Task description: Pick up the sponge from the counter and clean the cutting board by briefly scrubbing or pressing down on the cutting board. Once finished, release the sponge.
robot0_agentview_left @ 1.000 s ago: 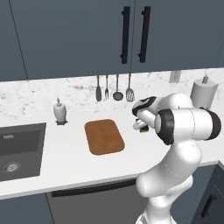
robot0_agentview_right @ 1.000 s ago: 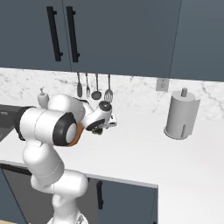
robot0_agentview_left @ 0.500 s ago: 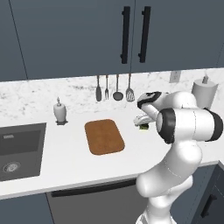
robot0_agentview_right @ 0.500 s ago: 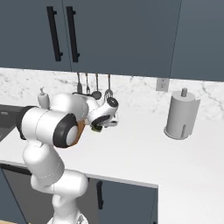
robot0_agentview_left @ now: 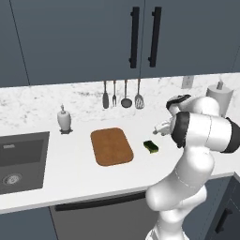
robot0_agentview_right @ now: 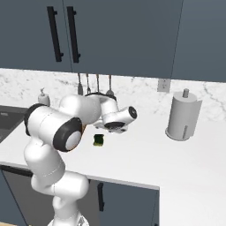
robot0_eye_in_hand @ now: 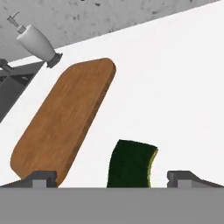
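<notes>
— Looking at the counter point(robot0_agentview_left: 70, 168), where does the sponge point(robot0_agentview_left: 150, 146) lie?

— Flat on the white worktop, green scrub side up, just to the right of the cutting board point(robot0_agentview_left: 111, 146) and clear of it, with a strip of bare counter between them. From the right base camera the sponge point(robot0_agentview_right: 98, 140) sits just below the robot's wrist, fully in view.

— And the gripper?

— The gripper point(robot0_eye_in_hand: 111, 176) has its jaws spread wide, with nothing between them. In the hand camera the two dark fingertips point(robot0_eye_in_hand: 43, 177) stand far apart at the bottom edge, and the sponge point(robot0_eye_in_hand: 131, 163) lies between them, nearer the right one, a yellow edge showing along its right side. It looks to be above the sponge; whether it touches I cannot tell.

— What about the board?

— The cutting board point(robot0_eye_in_hand: 64, 118) runs as a brown wooden slab with rounded corners up and to the left of the sponge in the hand camera, its near corner close to the left fingertip. Nothing rests on it.

— Anything else around?

— A white soap dispenser point(robot0_agentview_left: 64, 119) stands at the backsplash beyond the board's left side, next to the dark sink point(robot0_agentview_left: 21, 159). Four utensils point(robot0_agentview_left: 121, 94) hang on the wall behind the board. A paper towel roll point(robot0_agentview_right: 182, 115) stands upright on the counter well to the right of the arm.
</notes>
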